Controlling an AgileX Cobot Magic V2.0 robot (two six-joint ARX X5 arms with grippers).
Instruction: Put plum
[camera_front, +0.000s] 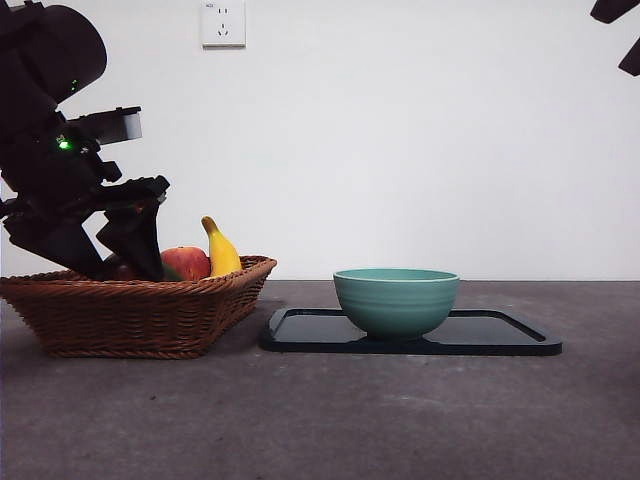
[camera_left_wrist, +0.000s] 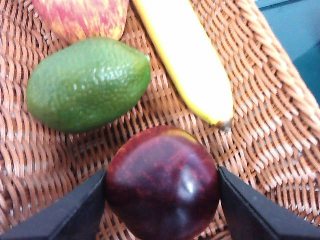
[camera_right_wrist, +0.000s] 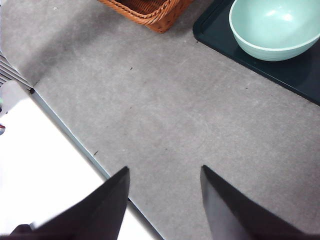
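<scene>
The plum (camera_left_wrist: 162, 182), dark maroon and glossy, lies on the floor of the wicker basket (camera_left_wrist: 280, 125). My left gripper (camera_left_wrist: 162, 186) has its two black jaws pressed against the plum's two sides, shut on it. In the front view this gripper (camera_front: 130, 258) reaches down into the basket (camera_front: 140, 312) at the left, and only a dark sliver of the plum (camera_front: 121, 269) shows behind the rim. My right gripper (camera_right_wrist: 165, 172) hangs open over bare grey table, holding nothing.
A green avocado-like fruit (camera_left_wrist: 87, 85), a red apple (camera_front: 185, 262) and a banana (camera_front: 221, 250) share the basket. A teal bowl (camera_front: 395, 300) stands on a black tray (camera_front: 505, 342) right of the basket. The waiting arm (camera_front: 620, 30) shows at the top right corner.
</scene>
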